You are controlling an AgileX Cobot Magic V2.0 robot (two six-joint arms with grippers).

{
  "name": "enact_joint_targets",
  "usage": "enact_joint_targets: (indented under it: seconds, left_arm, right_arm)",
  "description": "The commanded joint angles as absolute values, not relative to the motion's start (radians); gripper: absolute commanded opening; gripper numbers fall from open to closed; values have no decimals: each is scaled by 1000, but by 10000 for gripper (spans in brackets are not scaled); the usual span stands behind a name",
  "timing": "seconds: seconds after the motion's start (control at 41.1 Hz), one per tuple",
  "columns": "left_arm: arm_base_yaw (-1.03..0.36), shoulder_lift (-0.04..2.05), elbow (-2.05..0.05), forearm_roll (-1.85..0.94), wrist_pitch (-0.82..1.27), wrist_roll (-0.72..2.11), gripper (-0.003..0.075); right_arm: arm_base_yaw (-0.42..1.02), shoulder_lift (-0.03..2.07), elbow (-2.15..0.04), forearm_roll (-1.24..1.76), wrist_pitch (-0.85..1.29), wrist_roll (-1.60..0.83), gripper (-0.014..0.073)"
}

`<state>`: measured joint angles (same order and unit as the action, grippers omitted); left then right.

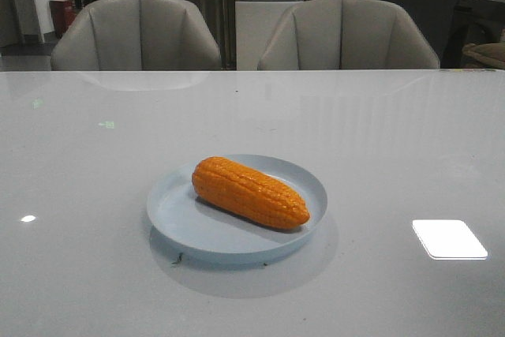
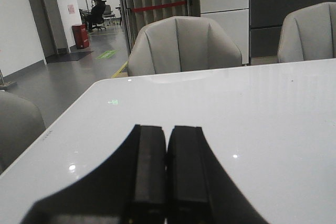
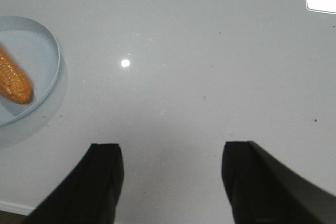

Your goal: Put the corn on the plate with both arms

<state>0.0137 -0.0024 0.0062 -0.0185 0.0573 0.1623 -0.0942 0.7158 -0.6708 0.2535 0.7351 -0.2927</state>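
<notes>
Corn [image 1: 249,192] is seen lying diagonally on plate [image 1: 183,230], centre of front frame. Left gripper [image 2: 166,150] is pressed fully closed w/ nothing held; right gripper [image 3: 170,156] is spread wide, nothing held, above bare table [image 3: 210,66].

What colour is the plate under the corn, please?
Pale blue plate, plain; clearest in the front view.

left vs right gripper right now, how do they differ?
The left gripper is shut, fingers pressed together; the right gripper is open, fingers wide apart. The left faces chairs across the table; the right looks down, with the corn and plate alongside. Both are black and empty.
</notes>
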Motion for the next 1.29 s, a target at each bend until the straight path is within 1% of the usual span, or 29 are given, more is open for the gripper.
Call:
enact_joint_targets:
  seconds: [0.0,0.923,1.094,1.142,1.191,1.215,1.239,1.264]
  left_arm:
    - [13,-25,44,-21,0,151,94]
    - [13,-21,44,-21,0,151,94]
    - [13,-21,44,-21,0,151,94]
    - [13,-21,44,-21,0,151,94]
    - [13,-21,44,-21,0,151,94]
    - [13,-21,44,-21,0,151,94]
    - [13,-21,44,-21,0,151,94]
    - [13,-21,44,-21,0,151,94]
  right_arm:
    - [-102,712,-700,270,682,-294,510]
    - [-102,712,-700,268,689,-294,510]
    - [-82,673,-698,259,693,-294,510]
    - [-65,649,-690,258,679,-294,500]
    - [-48,622,-676,258,642,-294,460]
    - [-40,611,-668,258,631,-294,435]
    - [-28,594,-654,258,599,-294,388]
    - [-21,581,-642,258,578,-294,366]
